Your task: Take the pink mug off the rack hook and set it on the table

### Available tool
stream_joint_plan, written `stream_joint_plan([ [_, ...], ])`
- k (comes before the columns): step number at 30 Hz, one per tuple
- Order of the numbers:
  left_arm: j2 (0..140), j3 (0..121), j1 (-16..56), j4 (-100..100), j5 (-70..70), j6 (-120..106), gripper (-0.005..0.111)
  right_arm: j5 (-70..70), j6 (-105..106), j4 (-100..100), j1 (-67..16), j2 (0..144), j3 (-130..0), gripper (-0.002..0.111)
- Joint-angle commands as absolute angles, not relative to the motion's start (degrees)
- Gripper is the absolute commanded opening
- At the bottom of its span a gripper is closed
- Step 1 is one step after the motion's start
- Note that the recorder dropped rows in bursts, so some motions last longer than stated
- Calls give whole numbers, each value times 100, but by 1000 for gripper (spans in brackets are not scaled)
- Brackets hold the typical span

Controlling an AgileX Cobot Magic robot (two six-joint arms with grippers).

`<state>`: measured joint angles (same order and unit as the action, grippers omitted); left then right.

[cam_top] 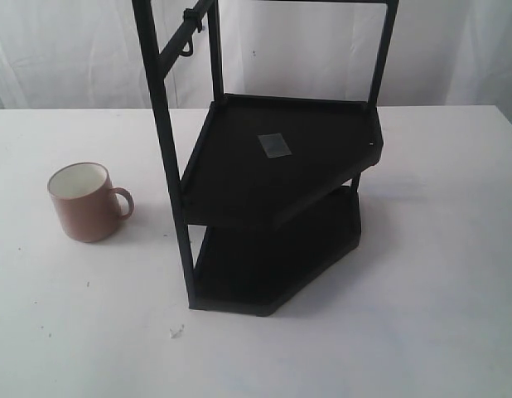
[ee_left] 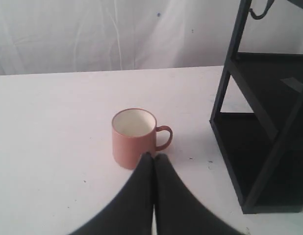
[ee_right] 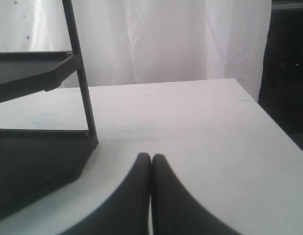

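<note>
The pink mug [cam_top: 88, 201] stands upright on the white table [cam_top: 422, 332], left of the black rack, handle toward the rack; it shows again as the mug [ee_left: 134, 137] in the left wrist view. The rack hook [cam_top: 187, 48] hangs bare on the slanted bar at the top, seen also as the hook [ee_left: 259, 13]. My left gripper [ee_left: 153, 155] is shut with nothing in it, its tips well back from the mug and high over the table. My right gripper [ee_right: 151, 156] is shut and empty over bare table [ee_right: 200, 127]. Neither arm shows in the exterior view.
The black two-shelf rack [cam_top: 277, 170] stands mid-table, a small grey patch [cam_top: 274, 145] on its upper shelf. Its lower corner [ee_right: 41, 147] lies beside my right gripper. The table's edge [ee_right: 276, 122] drops off near that gripper. White curtain hangs behind.
</note>
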<state>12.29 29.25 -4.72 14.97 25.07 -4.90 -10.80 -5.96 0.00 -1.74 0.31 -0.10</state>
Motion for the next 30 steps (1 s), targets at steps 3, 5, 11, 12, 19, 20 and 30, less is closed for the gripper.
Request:
stream_joint_plan([
  [3, 1199, 2654, -460, 1120, 1690, 184, 0, -1021, -611, 0, -157, 0, 0, 0],
  [5, 1199, 2574, -460, 1106, 1518, 184, 0, -1021, -611, 0, -157, 0, 0, 0],
  [11, 934, 2031, -460, 798, 1184, 448, 0, -1021, -611, 0, -157, 0, 0, 0],
  [12, 881, 1941, -460, 785, 1069, 448, 0, -1021, -611, 0, -157, 0, 0, 0],
  [19, 739, 1239, -460, 690, 649, 528, 0, -1021, -611, 0, -157, 0, 0, 0],
  [20, 739, 1120, -460, 525, 561, 711, 0, -1021, -611, 0, -157, 0, 0, 0],
  [30, 739, 575, -460, 423, -44, 921, 0, -1021, -611, 0, -157, 0, 0, 0],
])
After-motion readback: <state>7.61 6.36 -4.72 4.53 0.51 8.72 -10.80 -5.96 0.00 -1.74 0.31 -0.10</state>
